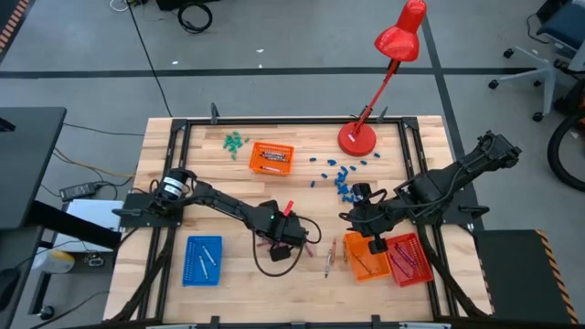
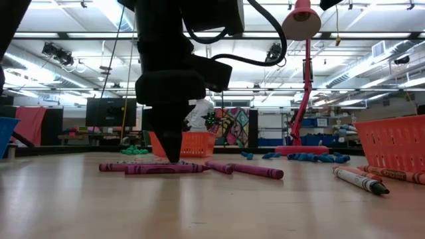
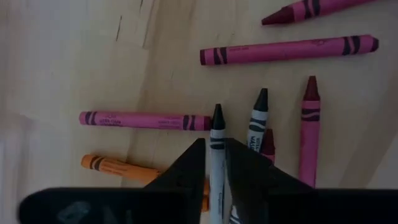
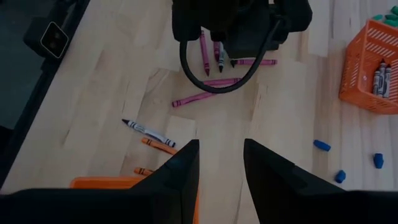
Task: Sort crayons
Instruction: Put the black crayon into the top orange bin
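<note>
The white crayon [image 3: 217,146] lies between the fingers of my left end effector [image 3: 214,163], down on the tabletop [image 1: 233,196] in the loose cluster of magenta crayons [image 3: 144,120] near the middle. The fingers stand close on either side of it, but I cannot tell whether they are pressing it yet. To do this well I should close squarely on its body, keep the tips clear of the second white crayon [image 3: 257,121] just beside it, then lift straight up so the neighbours stay put. It probably belongs in the orange tray at the back, where other white crayons lie.

My right end effector [image 4: 221,163] hangs with its fingers apart over the orange tray [image 1: 367,259] and red tray [image 1: 410,260], holding nothing.

My own fingers hide the lower part of the white crayon and part of an orange crayon [image 3: 118,167]. In the low view the arm covers the grip itself.
</note>
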